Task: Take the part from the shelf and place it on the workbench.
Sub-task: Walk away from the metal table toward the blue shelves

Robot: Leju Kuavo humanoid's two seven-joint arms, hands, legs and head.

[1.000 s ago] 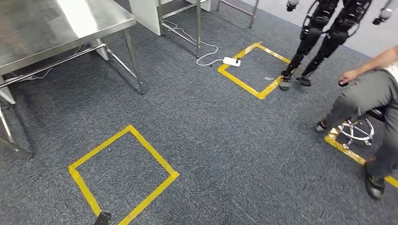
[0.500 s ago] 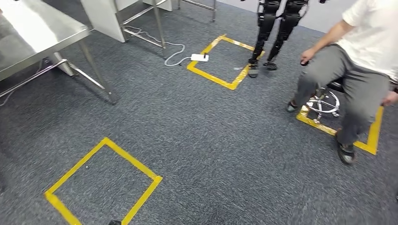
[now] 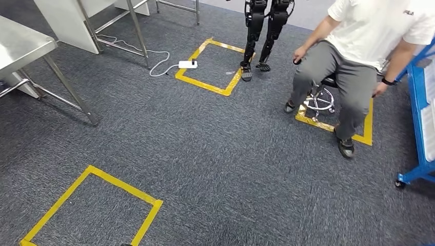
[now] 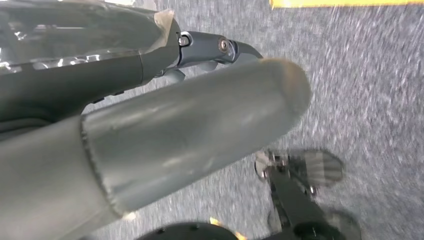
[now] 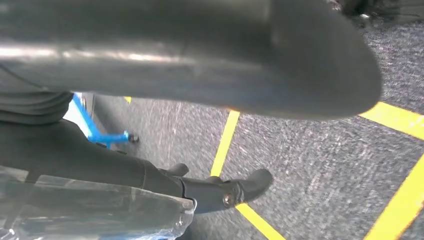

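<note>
Head view looks down at grey carpet [image 3: 220, 154].

Metal counter [image 3: 20, 43] sits at 10 o'clock, with its corner and one leg in frame. A second steel frame with a white panel [image 3: 66, 20] stands at 11 o'clock, behind it.

Yellow tape square [image 3: 90, 207] is on the floor at 7 o'clock. Another tape square [image 3: 208, 84] is at 12 o'clock, with a white power strip [image 3: 188, 64] and its cable lying at that square's 9 o'clock edge.

Another robot's black legs [image 3: 261, 33] stand at 12 o'clock, feet on that far square's 3 o'clock edge.

A person [image 3: 359, 56] in a white shirt and grey trousers sits on a wheeled stool [image 3: 320, 100] at 1–2 o'clock. The stool sits on a third tape mark.

Blue wheeled shelf [image 3: 418, 118] is at 3 o'clock, cut by the frame edge. The part cannot be made out on it; its location cannot be told.

Left robot hand [image 4: 200, 55]: in the left wrist view the thick grey thumb lies across the frame, dark fingers beyond it, nothing in the hand. Whether the fingers are spread or curled cannot be told.

Right robot hand [image 5: 215, 192]: in the right wrist view it is over carpet and yellow tape, with the blue shelf base behind it. Nothing is in the hand; spread or curled cannot be told.
</note>
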